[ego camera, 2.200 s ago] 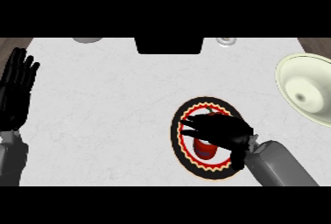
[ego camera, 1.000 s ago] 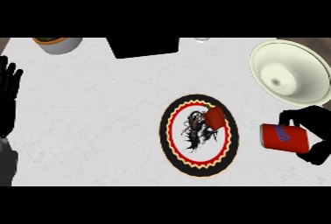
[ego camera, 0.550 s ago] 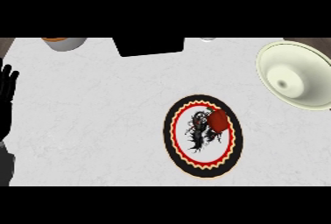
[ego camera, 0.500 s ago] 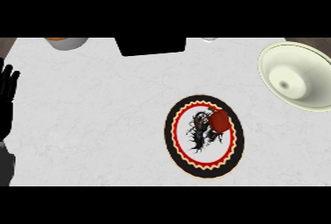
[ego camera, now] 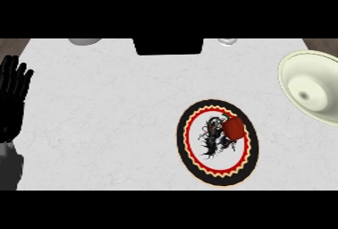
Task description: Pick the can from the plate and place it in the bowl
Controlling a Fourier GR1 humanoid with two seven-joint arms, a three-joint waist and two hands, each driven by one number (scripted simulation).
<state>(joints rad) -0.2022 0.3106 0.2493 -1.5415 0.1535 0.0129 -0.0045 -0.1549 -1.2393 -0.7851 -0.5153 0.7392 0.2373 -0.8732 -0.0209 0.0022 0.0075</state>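
Note:
The round plate (ego camera: 198,166), black-rimmed with a red zigzag ring and a red and black picture in its middle, lies right of the counter's centre. No can stands on it, and none shows anywhere in view. The cream bowl (ego camera: 314,92) sits at the right edge, partly cut off, and nothing red shows inside it. My left hand (ego camera: 13,96) rests open at the left edge, fingers pointing up, far from the plate. My right hand is out of view.
The white counter (ego camera: 105,112) fills the view. At its far edge sit a black block (ego camera: 168,46) and two grey round items (ego camera: 84,41) (ego camera: 228,41), each cut off by the band.
Earlier my right hand held the red can just right of the plate; hand and can have since left the view. The view has shifted, so the plate and bowl sit further right.

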